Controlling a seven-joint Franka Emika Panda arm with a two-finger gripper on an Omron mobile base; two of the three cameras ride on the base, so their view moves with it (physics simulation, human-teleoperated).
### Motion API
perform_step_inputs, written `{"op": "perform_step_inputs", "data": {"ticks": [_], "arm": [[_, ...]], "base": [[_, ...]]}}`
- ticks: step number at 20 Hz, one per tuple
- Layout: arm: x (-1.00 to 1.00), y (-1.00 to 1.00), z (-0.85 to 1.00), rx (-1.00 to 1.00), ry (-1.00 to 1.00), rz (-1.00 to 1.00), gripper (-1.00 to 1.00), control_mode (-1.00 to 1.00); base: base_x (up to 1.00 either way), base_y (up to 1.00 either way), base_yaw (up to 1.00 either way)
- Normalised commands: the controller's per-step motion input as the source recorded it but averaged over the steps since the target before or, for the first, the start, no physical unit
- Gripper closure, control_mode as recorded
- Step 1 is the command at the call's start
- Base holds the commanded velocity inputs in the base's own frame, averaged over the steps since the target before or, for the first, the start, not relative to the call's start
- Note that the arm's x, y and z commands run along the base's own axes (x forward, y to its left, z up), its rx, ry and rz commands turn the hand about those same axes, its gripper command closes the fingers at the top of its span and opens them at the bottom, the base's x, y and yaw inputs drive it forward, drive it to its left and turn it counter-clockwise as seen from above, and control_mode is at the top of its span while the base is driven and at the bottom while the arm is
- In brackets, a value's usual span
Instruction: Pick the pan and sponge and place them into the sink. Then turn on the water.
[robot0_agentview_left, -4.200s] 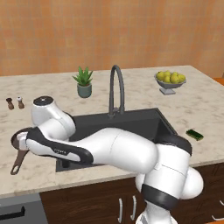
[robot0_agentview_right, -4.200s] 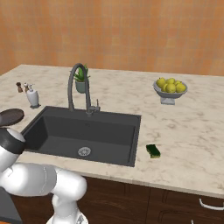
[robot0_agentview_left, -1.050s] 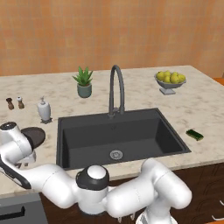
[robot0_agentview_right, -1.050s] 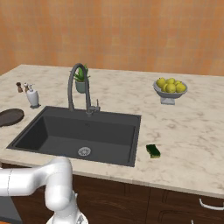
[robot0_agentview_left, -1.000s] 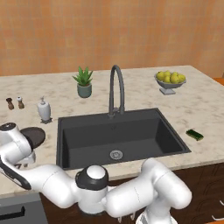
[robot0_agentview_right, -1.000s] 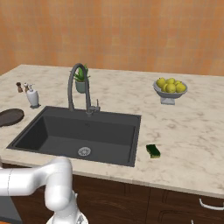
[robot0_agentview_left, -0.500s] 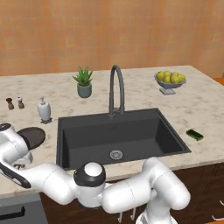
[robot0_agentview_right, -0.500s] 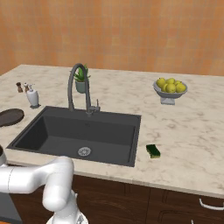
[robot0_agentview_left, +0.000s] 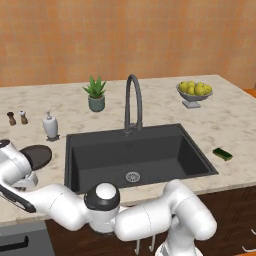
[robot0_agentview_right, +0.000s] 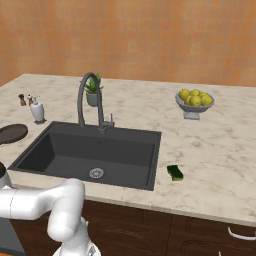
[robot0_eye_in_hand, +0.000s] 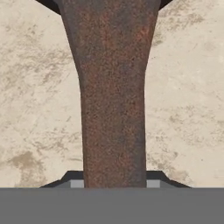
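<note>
While the pan (robot0_agentview_left: 36, 156) lies flat on the table (robot0_agentview_left: 235, 125) to the left of the sink (robot0_agentview_left: 135, 155), its rusty brown handle (robot0_eye_in_hand: 113, 96) runs straight up the middle of the hand view, widening toward the top. At the bottom of that view the tool (robot0_eye_in_hand: 113, 183) sits astride the handle — a dark finger tip shows just on either side of it, close against its edges, though whether the pads actually press the metal I cannot tell. Pale marbled table top lies behind the handle on both sides.

From the left base view the dark round pan rests near the table's front left corner, with the white arm's wrist over its near side. In the right base view the pan (robot0_agentview_right: 11, 134) shows as a dark oval at the left edge.

The sponge (robot0_agentview_left: 222, 154) lies on the table right of the sink, near the front edge — well apart from the pan. The sink's basin is dark, with a round metal drain (robot0_agentview_left: 132, 176), and the arched faucet (robot0_agentview_left: 133, 102) stands behind it. A soap bottle (robot0_agentview_left: 50, 125) stands behind the pan, two small shakers (robot0_agentview_left: 16, 118) farther left, a potted plant (robot0_agentview_left: 96, 94) near the faucet, and a bowl of lemons (robot0_agentview_left: 194, 93) at the far right.
</note>
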Motion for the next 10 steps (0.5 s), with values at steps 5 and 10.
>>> {"op": "perform_step_inputs", "data": {"ticks": [5, 10], "arm": [[0.04, -0.62, -0.58, 0.00, -0.03, -0.03, 1.00, -1.00], [0.26, -0.65, -0.48, 0.00, -0.01, -0.05, 1.00, -1.00]], "base": [[0.00, 0.00, 0.00], [0.00, 0.00, 0.00]]}}
